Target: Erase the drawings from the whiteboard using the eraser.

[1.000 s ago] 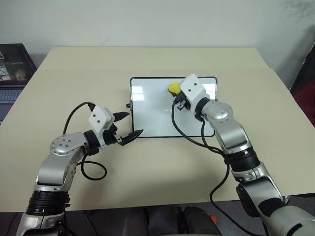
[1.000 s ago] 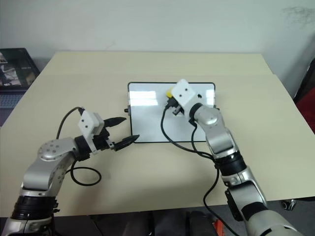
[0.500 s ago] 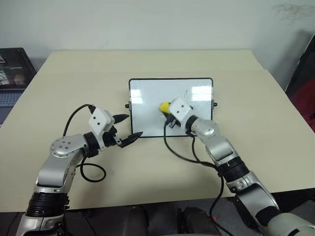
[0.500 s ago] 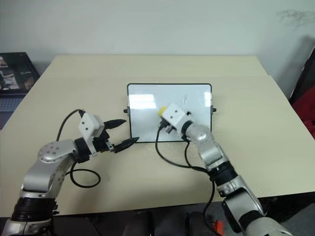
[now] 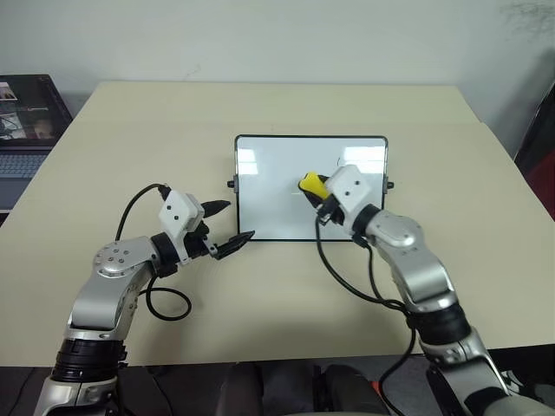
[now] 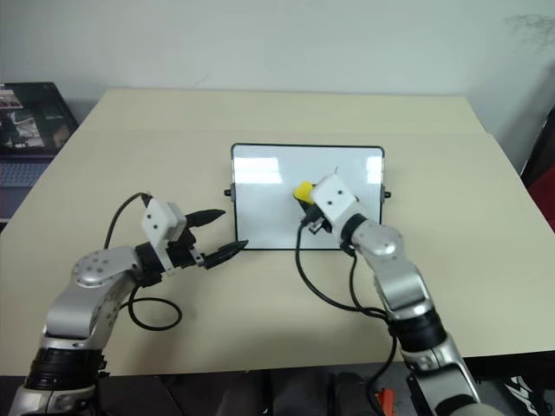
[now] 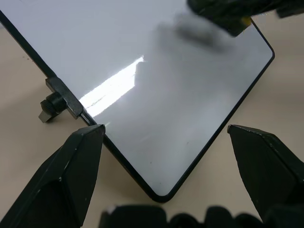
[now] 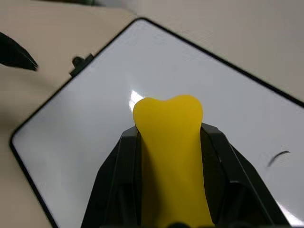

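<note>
Beige table (image 5: 130,130) w/ whiteboard (image 5: 277,204) lying flat mid-surface. My right gripper (image 5: 314,189) is clamped on the yellow eraser (image 5: 310,183), holding it over the board's middle; in right wrist view the eraser (image 8: 172,142) sits squeezed btwn both fingers. One small drawing stroke (image 8: 277,158) remains just beside the eraser. My left gripper (image 5: 227,227) spread wide, straddling the board's near left corner, fingers apart from the frame.

Silver arms, white wrist boxes — black cables, black fingers (image 5: 244,236)
</note>
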Available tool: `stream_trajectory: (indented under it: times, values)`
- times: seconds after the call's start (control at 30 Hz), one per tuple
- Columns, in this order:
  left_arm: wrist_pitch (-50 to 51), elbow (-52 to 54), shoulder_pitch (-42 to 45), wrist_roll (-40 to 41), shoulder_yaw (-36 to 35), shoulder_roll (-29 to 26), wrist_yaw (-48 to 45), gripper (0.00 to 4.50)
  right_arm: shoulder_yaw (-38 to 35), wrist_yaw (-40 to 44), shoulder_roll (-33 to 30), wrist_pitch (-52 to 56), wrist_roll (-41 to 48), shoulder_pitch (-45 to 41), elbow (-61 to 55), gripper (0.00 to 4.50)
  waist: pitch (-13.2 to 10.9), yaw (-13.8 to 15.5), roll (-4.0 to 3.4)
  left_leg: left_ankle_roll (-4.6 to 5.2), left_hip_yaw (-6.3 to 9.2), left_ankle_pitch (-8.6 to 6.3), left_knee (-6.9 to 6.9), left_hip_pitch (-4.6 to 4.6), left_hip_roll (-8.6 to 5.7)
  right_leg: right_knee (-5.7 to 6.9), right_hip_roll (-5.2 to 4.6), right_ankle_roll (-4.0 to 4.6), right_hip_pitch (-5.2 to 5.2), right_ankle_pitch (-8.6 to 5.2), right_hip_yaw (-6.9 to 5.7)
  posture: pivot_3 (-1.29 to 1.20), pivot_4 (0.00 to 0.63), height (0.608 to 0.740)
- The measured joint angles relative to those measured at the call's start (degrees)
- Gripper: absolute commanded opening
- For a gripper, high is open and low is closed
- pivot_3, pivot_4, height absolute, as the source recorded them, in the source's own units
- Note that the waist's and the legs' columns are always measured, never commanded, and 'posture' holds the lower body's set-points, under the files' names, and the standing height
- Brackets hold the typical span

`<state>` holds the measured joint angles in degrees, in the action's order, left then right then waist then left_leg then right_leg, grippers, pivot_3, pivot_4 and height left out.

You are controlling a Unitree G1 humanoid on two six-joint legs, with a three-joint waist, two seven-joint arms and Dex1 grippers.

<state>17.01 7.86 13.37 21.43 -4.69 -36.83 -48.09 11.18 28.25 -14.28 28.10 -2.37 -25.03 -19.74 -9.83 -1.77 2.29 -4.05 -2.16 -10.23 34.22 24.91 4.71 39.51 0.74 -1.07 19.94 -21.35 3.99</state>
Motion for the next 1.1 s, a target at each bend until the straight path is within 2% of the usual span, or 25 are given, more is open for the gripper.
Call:
stream_trajectory:
  times: [0.2, 0.4, 0.6, 0.87, 1.03, 1.1]
  values:
    - [-0.01, 1.30, -0.47, 0.41, -0.08, 1.42, 0.36, 4.50, -7.06, -1.68, -2.66, 3.63, 3.12, 14.60, -12.86, 1.28, 0.00, 0.01, 0.00, 0.01, 0.04, -0.01, -0.03, -0.03, -0.04, -0.16, 0.00, -0.01, -0.17, -0.01, -0.03, 0.00, 0.150, 0.740]
    - [0.00, 2.10, -0.56, 0.57, 0.02, 2.42, 1.19, 4.50, -9.96, -7.28, -2.40, -1.92, 1.32, 26.48, -13.75, 1.28, 0.00, -0.23, 0.00, 0.01, 0.10, -0.01, -0.02, -0.13, -0.08, -0.09, 0.05, -0.01, -0.24, 0.00, -0.04, 0.00, 0.150, 0.740]
    - [0.00, 2.18, -0.47, 0.74, 0.03, 2.72, 1.20, 4.50, -9.72, -10.52, -0.90, -9.63, 0.40, 33.32, -13.50, 1.28, 0.00, -0.09, 0.00, 0.01, 0.11, -0.01, 0.00, -0.12, -0.12, -0.09, 0.10, -0.01, -0.28, -0.01, -0.05, 0.00, 0.150, 0.740]
    - [0.01, 2.42, -0.56, 0.74, 0.08, 3.48, 1.37, 4.50, -8.58, -10.90, -0.96, -13.59, -0.62, 34.46, -12.84, 1.28, 0.00, -0.07, 0.00, 0.01, 0.14, 0.00, 0.07, -0.13, -0.12, 0.00, 0.12, -0.01, -0.30, 0.00, -0.09, 0.00, 0.150, 0.740]
    - [0.18, 2.94, -0.06, 0.74, 0.39, 4.75, 2.53, 4.50, -8.51, -10.20, -1.03, -12.49, -0.27, 23.72, -13.01, 1.28, 0.01, -0.03, 0.00, 0.01, 0.19, -0.01, 0.24, -0.13, -0.12, 0.16, 0.17, -0.01, -0.33, 0.00, -0.15, 0.00, 0.150, 0.740]
    - [0.31, 3.46, -0.21, 0.74, 0.36, 4.76, 2.66, 4.50, -7.68, -9.29, -1.86, -12.43, -0.37, 22.05, -12.47, 1.28, 0.01, 0.09, 0.01, 0.01, 0.18, -0.01, 0.25, -0.13, -0.12, 0.14, 0.17, -0.01, -0.36, 0.00, -0.19, 0.00, 0.150, 0.740]
